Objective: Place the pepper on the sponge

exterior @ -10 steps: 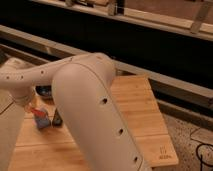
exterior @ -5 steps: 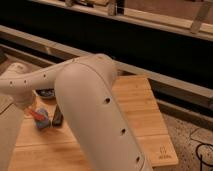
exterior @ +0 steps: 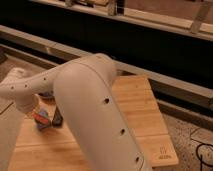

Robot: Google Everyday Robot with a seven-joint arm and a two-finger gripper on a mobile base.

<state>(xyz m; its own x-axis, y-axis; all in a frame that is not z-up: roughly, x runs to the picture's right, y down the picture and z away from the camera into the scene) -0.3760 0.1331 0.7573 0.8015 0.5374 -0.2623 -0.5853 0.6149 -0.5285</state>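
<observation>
My white arm [exterior: 95, 115] fills the middle of the camera view and bends left over a wooden table [exterior: 135, 115]. The gripper [exterior: 31, 109] hangs at the arm's left end, mostly hidden behind the wrist. Just right of it and below lies the red-orange pepper [exterior: 40, 116], resting on or against the blue-grey sponge [exterior: 45, 123]. Whether the gripper still touches the pepper cannot be made out.
A narrow black bar [exterior: 58, 118] lies right beside the sponge, partly under the arm. A small bluish object [exterior: 47, 94] peeks out behind the forearm. A dark counter front with a metal rail [exterior: 165, 80] runs behind the table. Speckled floor [exterior: 192, 145] lies to the right.
The arm's wrist end has shifted slightly at the left. The pepper has moved down and slightly right, and the sponge stays in about the same spot by the black bar.
</observation>
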